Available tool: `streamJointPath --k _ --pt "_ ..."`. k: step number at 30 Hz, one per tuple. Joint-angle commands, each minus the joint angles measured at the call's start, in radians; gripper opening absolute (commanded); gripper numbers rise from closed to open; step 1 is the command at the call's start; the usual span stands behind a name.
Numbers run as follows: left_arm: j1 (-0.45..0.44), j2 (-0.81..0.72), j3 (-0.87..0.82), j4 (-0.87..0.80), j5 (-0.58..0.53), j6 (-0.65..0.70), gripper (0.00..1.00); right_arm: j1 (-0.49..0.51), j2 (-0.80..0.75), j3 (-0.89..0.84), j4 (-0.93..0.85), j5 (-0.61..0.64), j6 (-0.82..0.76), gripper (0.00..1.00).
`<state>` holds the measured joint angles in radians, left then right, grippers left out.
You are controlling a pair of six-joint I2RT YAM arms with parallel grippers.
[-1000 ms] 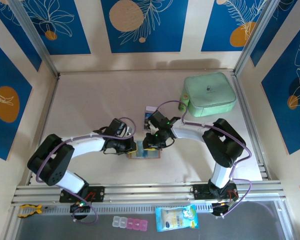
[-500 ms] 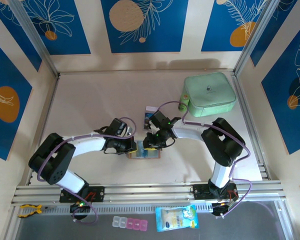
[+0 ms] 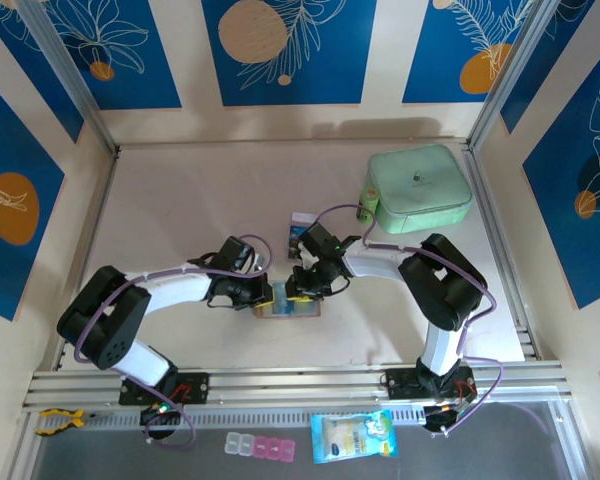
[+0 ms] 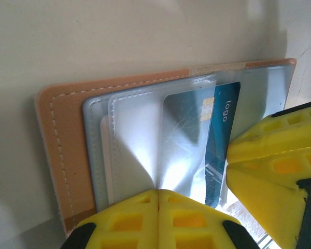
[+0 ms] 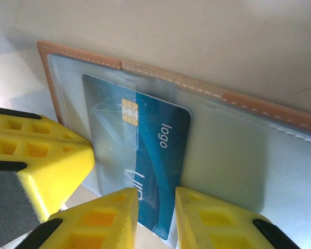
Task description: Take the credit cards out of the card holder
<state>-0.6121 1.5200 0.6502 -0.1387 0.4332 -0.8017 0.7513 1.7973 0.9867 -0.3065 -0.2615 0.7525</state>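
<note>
Right tool (image 5: 156,202) first: fingers a sliver apart, straddling the free end of the blue chip card (image 5: 145,150), not clamped on it. We'd close on that bare end and draw it flat along the pocket mouth, no lifting. Left tool (image 4: 158,196), clenched, pinches the clear sleeve of the card holder (image 4: 62,155), and that's a good anchor. The holder lies open on the pale surface (image 3: 180,200). A small box (image 3: 302,221) lies just beyond it, the mint-green zip case (image 3: 418,188) farther off to its right. Blue leaf-print wall panels (image 3: 280,50) ring us.
</note>
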Motion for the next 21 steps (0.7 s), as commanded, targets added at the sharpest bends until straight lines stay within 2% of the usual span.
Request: streamJointPath --k 1,16,21 --pt "-0.007 0.010 0.017 -0.046 -0.018 0.019 0.01 -0.006 0.004 -0.011 -0.030 0.013 0.011 0.27" --pt "-0.008 0.008 0.025 -0.065 -0.027 0.027 0.01 -0.009 0.007 -0.008 0.020 -0.060 0.023 0.27" --pt "-0.007 0.009 0.026 -0.067 -0.029 0.029 0.01 -0.010 0.001 -0.004 0.005 -0.041 0.017 0.27"
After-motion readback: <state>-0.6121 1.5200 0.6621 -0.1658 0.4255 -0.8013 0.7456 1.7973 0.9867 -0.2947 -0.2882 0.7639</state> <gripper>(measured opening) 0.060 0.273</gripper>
